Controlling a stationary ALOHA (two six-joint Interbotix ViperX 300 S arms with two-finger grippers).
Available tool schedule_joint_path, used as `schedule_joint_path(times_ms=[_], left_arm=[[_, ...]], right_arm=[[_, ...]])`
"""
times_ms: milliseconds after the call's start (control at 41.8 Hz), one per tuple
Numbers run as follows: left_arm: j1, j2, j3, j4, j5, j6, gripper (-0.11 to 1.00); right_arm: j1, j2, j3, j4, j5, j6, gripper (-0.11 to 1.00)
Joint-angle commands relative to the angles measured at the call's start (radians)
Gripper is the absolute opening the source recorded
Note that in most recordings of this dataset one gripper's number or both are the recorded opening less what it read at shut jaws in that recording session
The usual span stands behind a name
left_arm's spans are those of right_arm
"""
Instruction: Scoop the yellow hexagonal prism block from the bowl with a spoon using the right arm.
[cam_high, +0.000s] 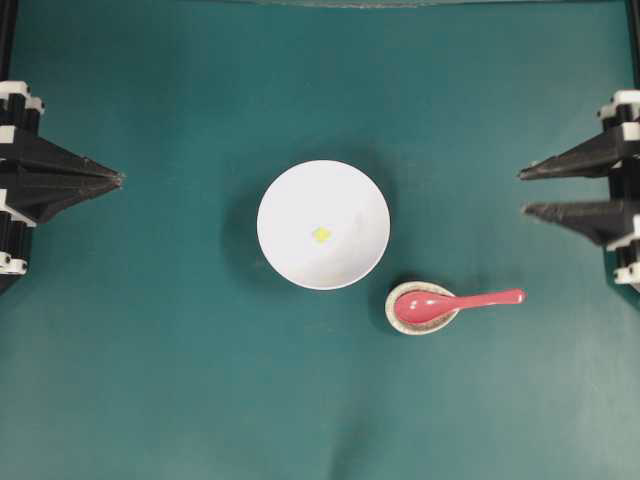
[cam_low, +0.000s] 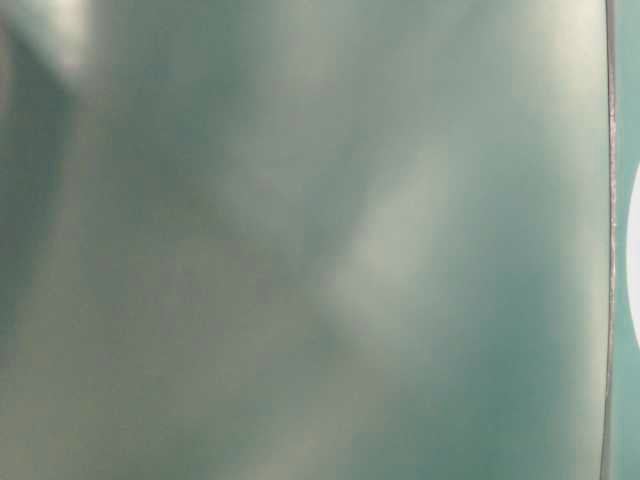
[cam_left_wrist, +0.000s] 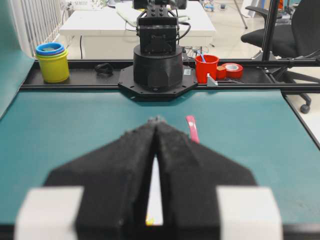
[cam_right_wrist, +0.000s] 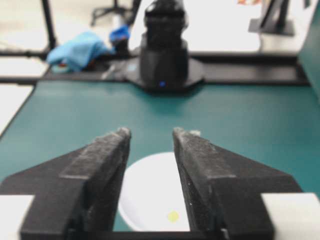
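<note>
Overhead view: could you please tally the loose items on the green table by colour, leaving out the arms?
White: 1, the bowl
Yellow: 1, the block inside the bowl
Pink-red: 1, the spoon
Speckled beige: 1, the spoon rest under the spoon's scoop
Total: 4

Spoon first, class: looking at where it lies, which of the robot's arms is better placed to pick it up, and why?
The right. The spoon lies on its rest with the handle pointing toward the right gripper, which is open and on that side. The left gripper is shut and across the bowl.
</note>
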Motion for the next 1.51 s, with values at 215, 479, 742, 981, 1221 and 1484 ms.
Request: schedule_joint_path(times_ms=[215,479,742,981,1221,1484], left_arm=[[0.0,0.009,-0.017,0.003,-0.003,0.0,0.0],[0.0,0.009,-0.017,0.003,-0.002,0.0,0.0],[0.0,0.009,-0.017,0.003,0.005,-0.003,0.0],[0.0,0.009,-0.017,0.003,0.023,-0.008,0.0],[0.0,0.009,-0.017,0.003,0.023,-0.006,0.0],[0.0,0.006,-0.017,0.003,0.023,-0.008,0.0]], right_arm=[[0.055,0.155,0.018,0.023,-0.115,0.002,0.52],[0.08,0.368,0.048,0.077,-0.258,0.002,0.52],[0.146,0.54,0.109,0.161,-0.472,0.003,0.52],[0.272,0.644,0.166,0.291,-0.62,0.006,0.52],[0.368,0.759,0.196,0.397,-0.736,0.008,0.52],[0.414,0.867,0.198,0.431,-0.799,0.017,0.52]])
